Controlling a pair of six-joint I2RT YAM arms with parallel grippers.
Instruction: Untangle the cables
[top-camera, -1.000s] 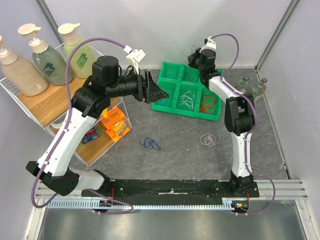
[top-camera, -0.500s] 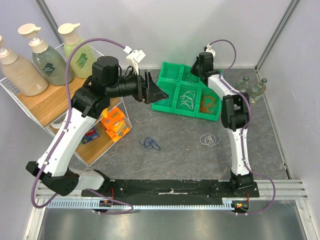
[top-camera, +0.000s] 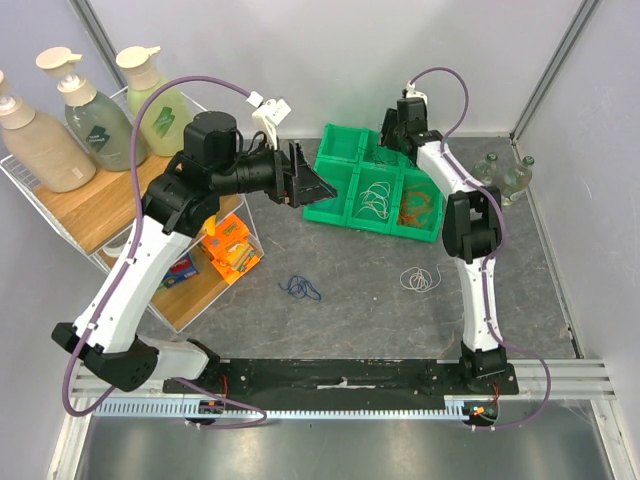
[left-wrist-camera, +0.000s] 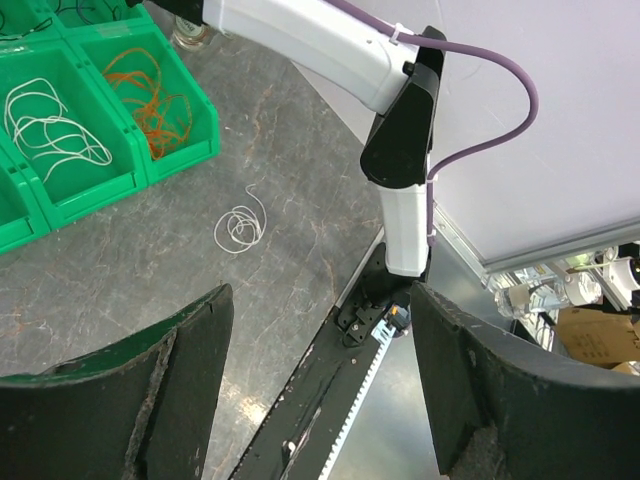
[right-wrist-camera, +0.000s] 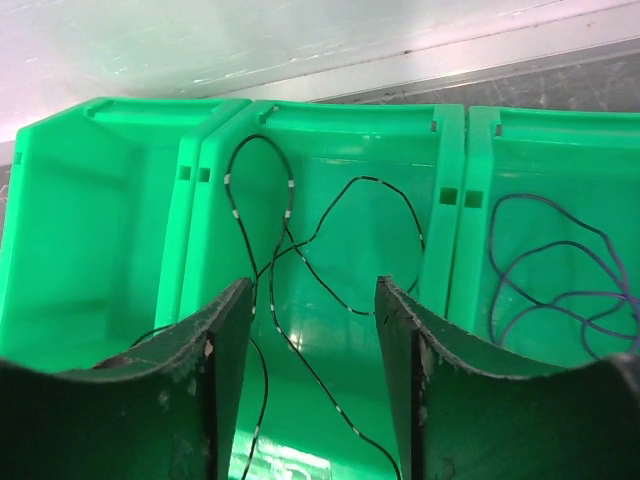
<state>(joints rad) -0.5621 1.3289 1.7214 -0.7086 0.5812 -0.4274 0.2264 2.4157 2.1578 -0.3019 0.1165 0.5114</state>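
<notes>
Top view hid the right gripper (right-wrist-camera: 312, 290) under its own wrist, above the back row of the green plastic compartment tray (top-camera: 372, 226). Its wrist camera showed dark, scuffed fingers (right-wrist-camera: 130, 400) spread wide, gripping nothing. A thin black cable with pale bands (right-wrist-camera: 283, 245) lay in the back middle compartment. It was looped at the far end, long axis running near-far, passing between the fingers, near end cut off by the frame. A thin blue-purple cable (right-wrist-camera: 560, 290) curled in the next compartment to the right, partly hidden by a finger.

The left gripper (left-wrist-camera: 320, 295) sat beside the tray's left end, jaws wide apart and empty, rough dark pads. The whole gripper was in frame.

Front row held thin white cables (top-camera: 375, 200) and orange-red cables (top-camera: 415, 207) in adjoining compartments. These were loose overlapping loops, individual strands too fine to separate.

On the grey mottled table (top-camera: 350, 265) lay a small dark blue cable tangle (top-camera: 300, 289), stretched left-right. A white cable coil (top-camera: 418, 279), roundish with one stray tail, lay well apart from it, near the right arm.
</notes>
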